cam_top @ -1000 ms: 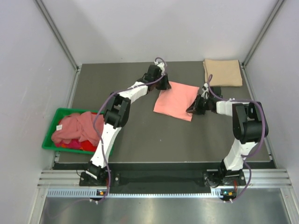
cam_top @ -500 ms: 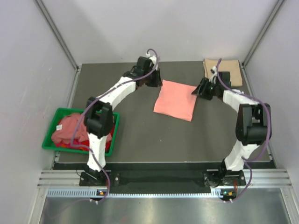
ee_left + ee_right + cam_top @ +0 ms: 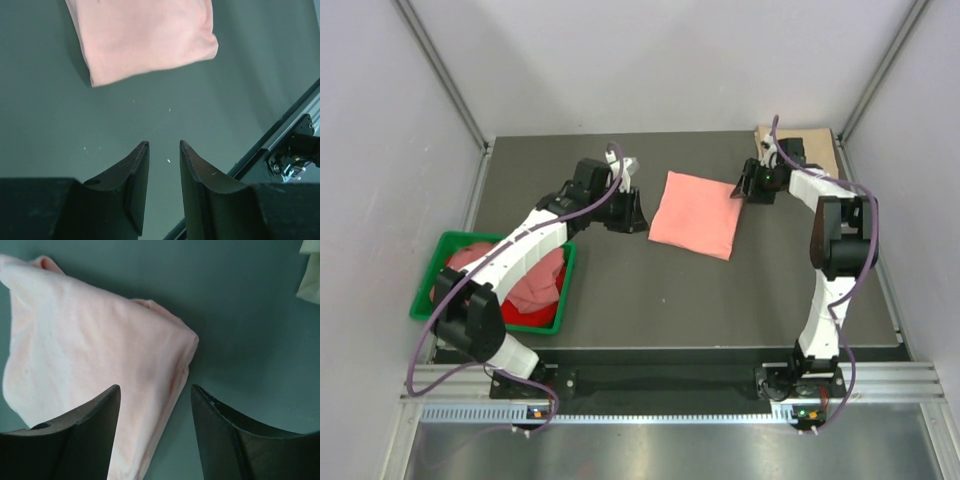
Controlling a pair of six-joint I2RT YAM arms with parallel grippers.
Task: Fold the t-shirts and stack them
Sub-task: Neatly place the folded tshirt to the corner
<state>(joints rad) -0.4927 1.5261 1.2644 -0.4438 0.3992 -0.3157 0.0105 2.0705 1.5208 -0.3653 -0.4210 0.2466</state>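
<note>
Salmon-pink shirt (image 3: 695,215): folded into a flat rectangle, lying mid-table (image 3: 620,290) between the two arms.

Tan shirt (image 3: 817,145): folded, at the far right corner of the table, partly hidden by the right arm.

Pink and red shirts (image 3: 538,290): heaped loose in the green bin (image 3: 455,237) at the left edge.

Left claw (image 3: 164,147): above bare table just left of the salmon-pink shirt, fingers a narrow gap apart, holding nothing.

Right claw (image 3: 155,390): over the salmon-pink shirt's far right corner, fingers spread wider, nothing held between them. I cannot tell whether it touches the cloth.
</note>
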